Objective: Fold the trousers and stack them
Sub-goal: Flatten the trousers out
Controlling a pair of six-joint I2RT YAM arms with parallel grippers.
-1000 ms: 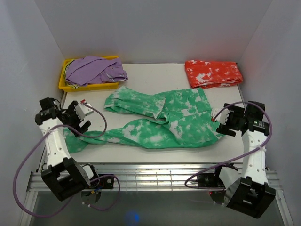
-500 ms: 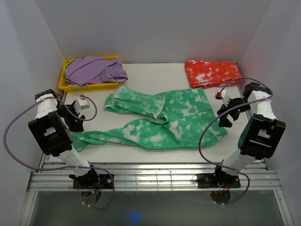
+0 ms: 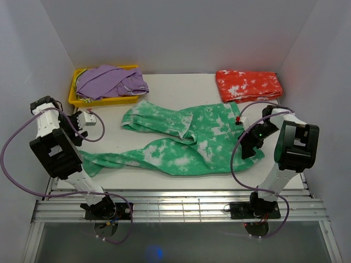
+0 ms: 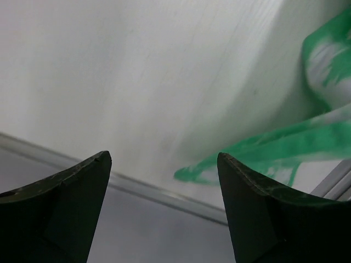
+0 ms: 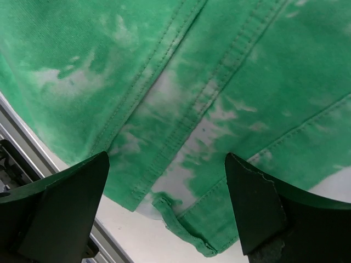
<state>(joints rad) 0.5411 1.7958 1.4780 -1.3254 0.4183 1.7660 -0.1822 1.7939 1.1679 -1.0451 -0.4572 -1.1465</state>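
Observation:
The green trousers (image 3: 186, 137) lie spread out on the white table, waist to the right, both legs running left. The folded red-orange trousers (image 3: 249, 85) lie at the back right. My right gripper (image 3: 248, 142) is open and empty, just above the waist edge of the green trousers (image 5: 181, 82); a belt loop (image 5: 184, 227) shows between its fingers (image 5: 71, 192). My left gripper (image 3: 74, 130) is open and empty over bare table at the left, apart from the near leg's end (image 4: 263, 150).
A yellow bin (image 3: 74, 98) at the back left holds a plain purple garment (image 3: 109, 81). White walls close in on three sides. A metal rail (image 3: 181, 205) runs along the table's near edge, which also shows in the left wrist view (image 4: 142, 189).
The right gripper has swung left and down from the table's right edge onto the green waist. The left arm has drawn back toward the left wall. The trousers have not moved.

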